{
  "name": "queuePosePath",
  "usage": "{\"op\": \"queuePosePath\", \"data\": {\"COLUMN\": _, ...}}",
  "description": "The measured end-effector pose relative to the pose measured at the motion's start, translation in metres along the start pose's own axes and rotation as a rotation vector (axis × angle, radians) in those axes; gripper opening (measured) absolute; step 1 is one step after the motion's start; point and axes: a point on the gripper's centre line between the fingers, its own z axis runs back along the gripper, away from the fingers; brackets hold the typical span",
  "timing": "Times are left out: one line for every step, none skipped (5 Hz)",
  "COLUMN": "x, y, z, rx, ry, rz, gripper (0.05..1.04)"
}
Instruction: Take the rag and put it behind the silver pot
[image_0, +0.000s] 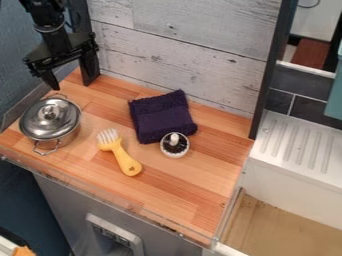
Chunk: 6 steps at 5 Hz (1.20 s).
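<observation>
Camera view. Rag (159, 116), dark purple, one: lying folded or bunched on the wooden surface (194, 187), close to the pale plank wall (200, 55), well apart from the silver pot (50, 121) and to the right of it. Silver pot, one: lidded, upright, at the left end of the surface; one loop handle toward the back, one toward the front. Yellow-handled brush (125, 160), one: lying between pot and rag, nearer the front edge. Small round brush (175, 145), dark with pale knob, one: at the rag's front edge, touching or just beside; contact not certain.

End effector (71, 81), black, one: above the back left corner of the surface, near the pot's rear handle; fingers spread apart, without load.

Progress, as judged: at the very start. Done: none of the listed steps. Outstanding: reaching across to the rag, closing on the cloth, lifting clear of the round brush, carrying left, lowering between pot and back edge, letting go.
</observation>
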Motion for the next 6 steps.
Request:
{"op": "queuePosePath", "data": {"x": -0.007, "y": 0.002, "z": -0.012, "rx": 0.018, "ry": 0.039, "rz": -0.001, "gripper": 1.001}}
{"op": "queuePosePath", "data": {"x": -0.020, "y": -0.010, "z": -0.013, "rx": 0.018, "ry": 0.087, "rz": -0.040, "gripper": 1.001}}
{"op": "queuePosePath", "data": {"x": -0.034, "y": -0.028, "z": -0.020, "rx": 0.015, "ry": 0.144, "rz": -0.067, "gripper": 1.001}}
{"op": "queuePosePath", "data": {"x": -0.052, "y": -0.051, "z": -0.030, "rx": 0.012, "ry": 0.181, "rz": -0.068, "gripper": 1.001}}
{"op": "queuePosePath", "data": {"x": -0.065, "y": -0.076, "z": -0.040, "rx": 0.003, "ry": 0.210, "rz": -0.046, "gripper": 1.001}}
{"op": "queuePosePath", "data": {"x": -0.081, "y": -0.096, "z": -0.051, "rx": -0.001, "ry": 0.225, "rz": 0.005, "gripper": 1.001}}
